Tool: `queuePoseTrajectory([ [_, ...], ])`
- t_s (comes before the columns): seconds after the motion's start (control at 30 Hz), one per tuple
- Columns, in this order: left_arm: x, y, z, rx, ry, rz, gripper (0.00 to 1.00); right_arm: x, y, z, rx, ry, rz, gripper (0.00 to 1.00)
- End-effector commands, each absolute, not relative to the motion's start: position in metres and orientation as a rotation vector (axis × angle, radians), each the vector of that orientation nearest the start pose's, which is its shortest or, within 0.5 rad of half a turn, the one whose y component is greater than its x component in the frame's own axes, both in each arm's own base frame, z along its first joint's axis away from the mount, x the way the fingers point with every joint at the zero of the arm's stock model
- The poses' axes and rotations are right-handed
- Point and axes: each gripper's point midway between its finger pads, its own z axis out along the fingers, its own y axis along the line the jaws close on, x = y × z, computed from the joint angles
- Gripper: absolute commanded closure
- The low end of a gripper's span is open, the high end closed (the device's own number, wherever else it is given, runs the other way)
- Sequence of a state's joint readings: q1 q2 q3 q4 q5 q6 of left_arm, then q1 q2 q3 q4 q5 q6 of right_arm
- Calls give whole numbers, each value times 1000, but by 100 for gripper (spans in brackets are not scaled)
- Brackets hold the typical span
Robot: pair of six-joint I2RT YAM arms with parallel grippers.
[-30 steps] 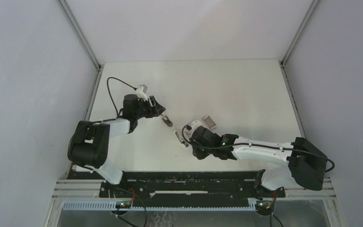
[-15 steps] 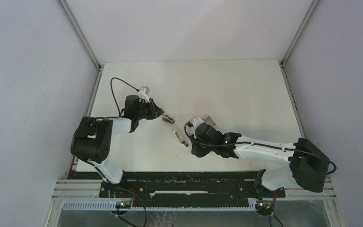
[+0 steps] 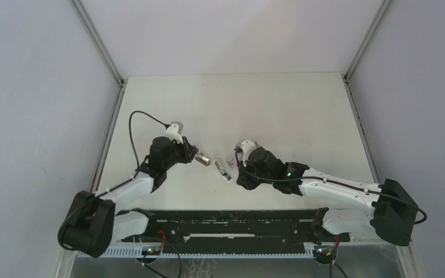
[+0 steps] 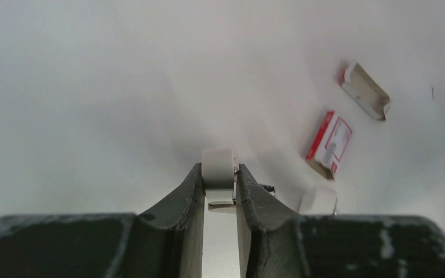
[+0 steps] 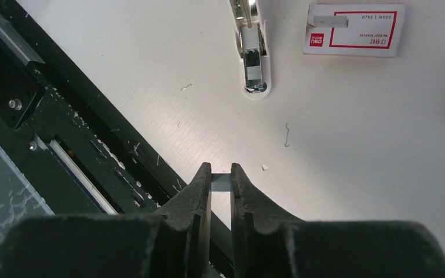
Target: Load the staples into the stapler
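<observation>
While left gripper (image 4: 219,175) pinches white piece (image 4: 217,167) | right gripper (image 5: 221,172): grey strip (image 5: 221,184), perhaps | staples (image 5: 353,29) ahead

Staples box (image 5: 354,29): "24/8", apparently

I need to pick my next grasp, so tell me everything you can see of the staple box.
The staple box is a small flat cardboard carton: red sides, a white label with a red border, a red logo patch and small print. It lies flat, label up, on the white table, close beside the stapler but apart from it. In the left wrist view one end looks open. Only the table touches it.
</observation>
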State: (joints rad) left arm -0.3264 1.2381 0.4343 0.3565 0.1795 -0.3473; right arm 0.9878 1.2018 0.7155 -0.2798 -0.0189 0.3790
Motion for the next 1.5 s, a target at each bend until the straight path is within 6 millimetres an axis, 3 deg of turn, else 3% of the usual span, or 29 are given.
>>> queuePoseTrajectory([
  [0.0,287,-133,70,6,2073,-501,100,164,281,113,-792,2238,708,87],
  [0.13,265,-134,69,-4,2075,-539,100,161,281,116,-804,2216,733,87],
  [0.37,236,-161,77,128,2069,-665,100,157,283,119,-800,2176,769,87],
  [0.67,208,-225,83,362,2054,-850,100,156,303,112,-785,2133,728,87],
  [0.87,199,-250,79,467,2057,-901,100,147,322,94,-819,2129,691,87],
  [1.03,195,-255,75,499,2062,-916,100,144,336,79,-867,2151,677,87],
  [1.47,192,-256,77,512,2032,-933,100,154,359,73,-823,2173,668,87],
])
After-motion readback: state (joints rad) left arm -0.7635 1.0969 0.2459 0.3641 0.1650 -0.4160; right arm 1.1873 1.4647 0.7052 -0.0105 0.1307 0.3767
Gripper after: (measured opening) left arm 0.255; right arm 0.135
